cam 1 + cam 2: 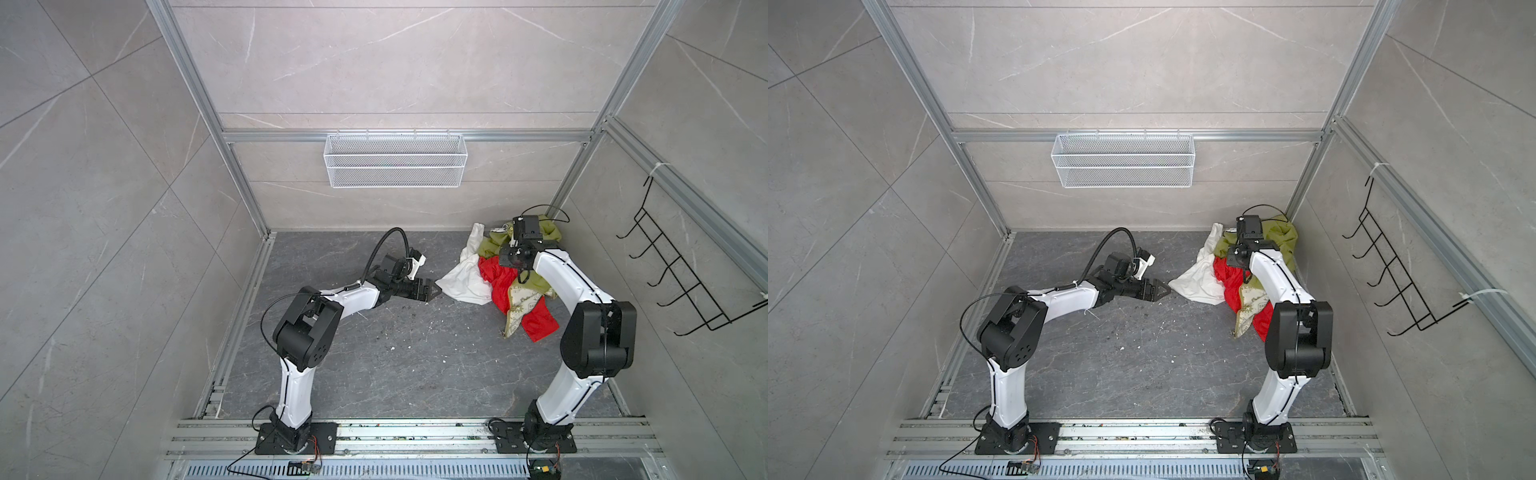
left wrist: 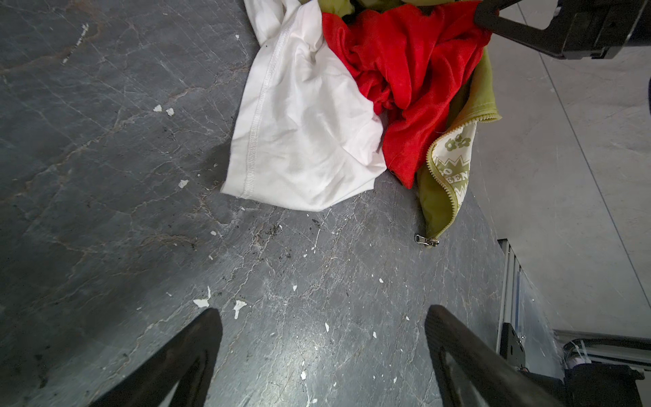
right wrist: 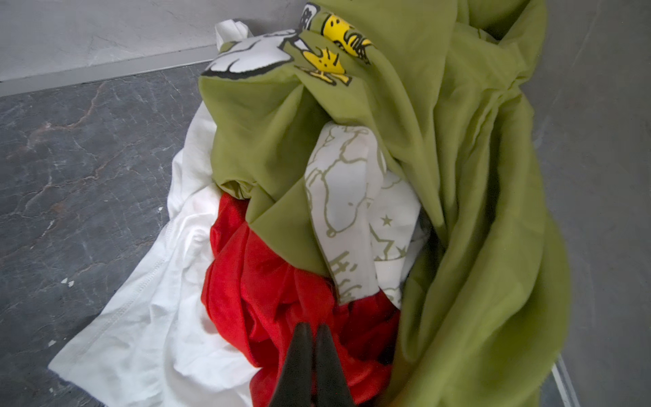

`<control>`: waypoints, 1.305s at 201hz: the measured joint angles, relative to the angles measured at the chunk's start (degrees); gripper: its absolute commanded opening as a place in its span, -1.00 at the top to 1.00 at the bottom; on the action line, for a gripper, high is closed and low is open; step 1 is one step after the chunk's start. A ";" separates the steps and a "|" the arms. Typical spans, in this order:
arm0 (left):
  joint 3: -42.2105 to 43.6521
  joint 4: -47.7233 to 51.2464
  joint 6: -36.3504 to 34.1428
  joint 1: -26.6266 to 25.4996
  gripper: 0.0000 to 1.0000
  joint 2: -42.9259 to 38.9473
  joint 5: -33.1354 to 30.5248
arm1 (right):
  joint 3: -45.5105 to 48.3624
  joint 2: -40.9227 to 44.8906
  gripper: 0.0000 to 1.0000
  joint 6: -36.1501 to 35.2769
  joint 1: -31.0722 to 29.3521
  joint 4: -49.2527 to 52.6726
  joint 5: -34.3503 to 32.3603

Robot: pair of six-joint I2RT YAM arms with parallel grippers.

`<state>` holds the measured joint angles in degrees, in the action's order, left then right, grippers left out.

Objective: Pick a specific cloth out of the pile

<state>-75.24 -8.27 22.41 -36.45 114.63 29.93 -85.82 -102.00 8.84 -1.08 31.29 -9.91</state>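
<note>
Right gripper [image 3: 312, 329]: jaws are seen pressed together and clamped on a fold of the cloth [image 3: 267, 292], a little way in from the white cloth [image 3: 148, 317]. The cloth is located in the pile [image 1: 494, 249], touching the white cloth's edge. It is partly covered by the olive-green cloth [image 3: 475, 176] and the cream printed cloth [image 3: 352, 197], both on its side away from the white cloth. One red end is spread flat on the floor [image 1: 395, 365], on the far side from the white cloth. Left gripper [image 2: 322, 312]: jaws are held wide apart with nothing between them. It is held low over the floor, just short of the white cloth's corner, with no contact.
</note>
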 measured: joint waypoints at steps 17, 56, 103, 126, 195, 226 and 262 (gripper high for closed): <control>0.00 -0.26 0.02 -0.17 -0.87 0.00 0.04 | 1.31 1.25 1.00 0.37 -0.02 -0.87 2.62; 0.92 -2.21 0.15 -0.70 -0.87 -0.07 0.17 | 3.45 4.87 1.00 0.57 -0.02 -2.16 6.75; 2.99 -3.08 0.15 -0.92 -0.87 -0.09 0.20 | 4.94 8.96 1.00 0.57 -0.02 -2.84 8.22; 2.99 -4.13 0.15 -1.09 -0.88 -0.09 0.22 | 5.07 10.27 1.00 0.57 -0.02 -2.84 8.98; 2.99 -5.49 0.13 -1.75 -0.88 -0.09 0.24 | 7.80 13.94 1.00 0.59 -0.02 -3.32 11.56; 2.99 -5.49 0.07 -1.81 -0.87 -0.09 0.24 | 8.55 15.06 1.00 0.61 -0.02 -3.65 13.18; 2.99 -5.49 -0.57 -1.81 -0.88 -0.09 0.24 | 11.15 18.40 1.00 1.07 -0.17 -6.10 14.71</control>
<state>-72.25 -13.76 21.85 -38.26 114.54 30.17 -74.67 -83.59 9.91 -1.26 25.19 4.80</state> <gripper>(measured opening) 0.937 0.053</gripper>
